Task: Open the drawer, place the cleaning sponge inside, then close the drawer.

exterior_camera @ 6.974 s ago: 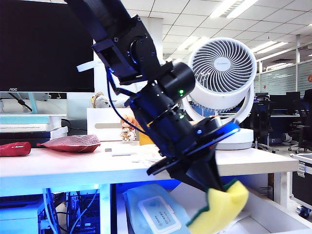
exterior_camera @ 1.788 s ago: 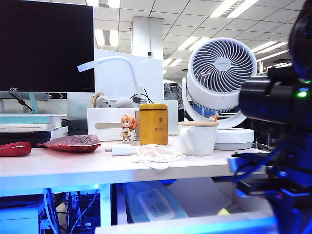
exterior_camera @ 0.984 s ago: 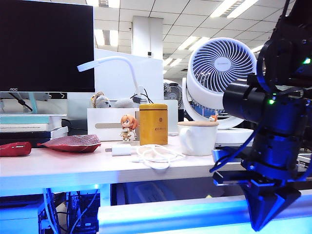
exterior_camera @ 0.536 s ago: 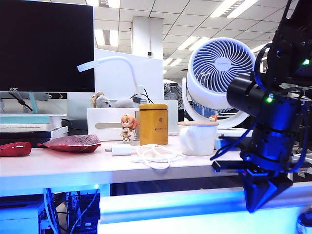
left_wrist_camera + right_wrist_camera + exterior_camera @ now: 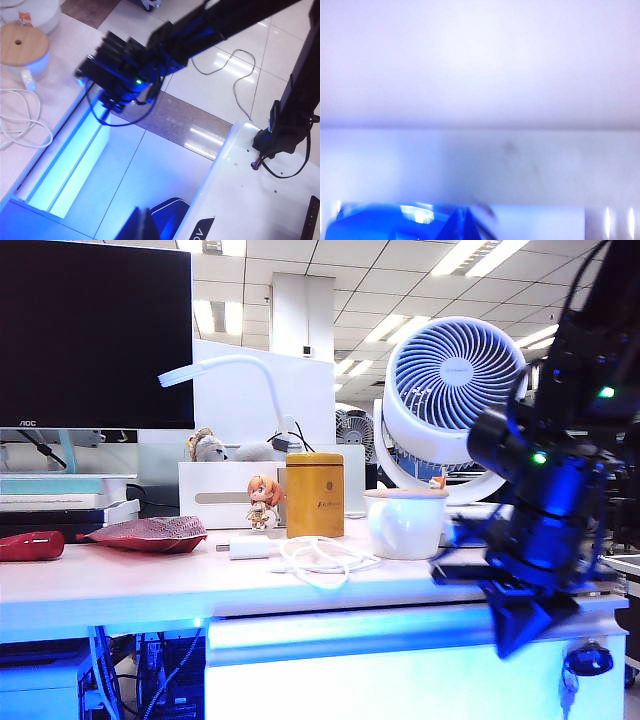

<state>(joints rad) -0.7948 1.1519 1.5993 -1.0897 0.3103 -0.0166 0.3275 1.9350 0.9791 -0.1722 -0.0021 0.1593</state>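
The right hand (image 5: 520,625), its two fingers pressed together into a dark wedge and holding nothing, points down at the blue-lit front of the drawer (image 5: 400,680), near the drawer's right end in the exterior view. The right wrist view shows the same closed tip (image 5: 467,222) hard up against a pale, blurred panel; whether it actually touches cannot be told. The drawer front sits flush beneath the edge of the surface (image 5: 130,590), and the cleaning sponge shows in none of the views. A dark lock fitting (image 5: 588,660) hangs just right of the right hand.

Far left of that hand, a flat red woven pouch (image 5: 145,533) lies on the surface below a black monitor (image 5: 95,335). Closer in stand a small orange-haired figurine (image 5: 263,502) and a yellow tin (image 5: 315,494), with a coiled white cable (image 5: 320,560) in front of them. A white mug with a wooden lid (image 5: 405,522) sits just left of the right arm, and a white desk fan (image 5: 455,380) rises behind it.

The left hand (image 5: 145,227), also closed and empty, hangs well clear of the drawer out over the tiled floor (image 5: 210,95), looking across at the right arm (image 5: 130,80) and the lit drawer front (image 5: 75,165).
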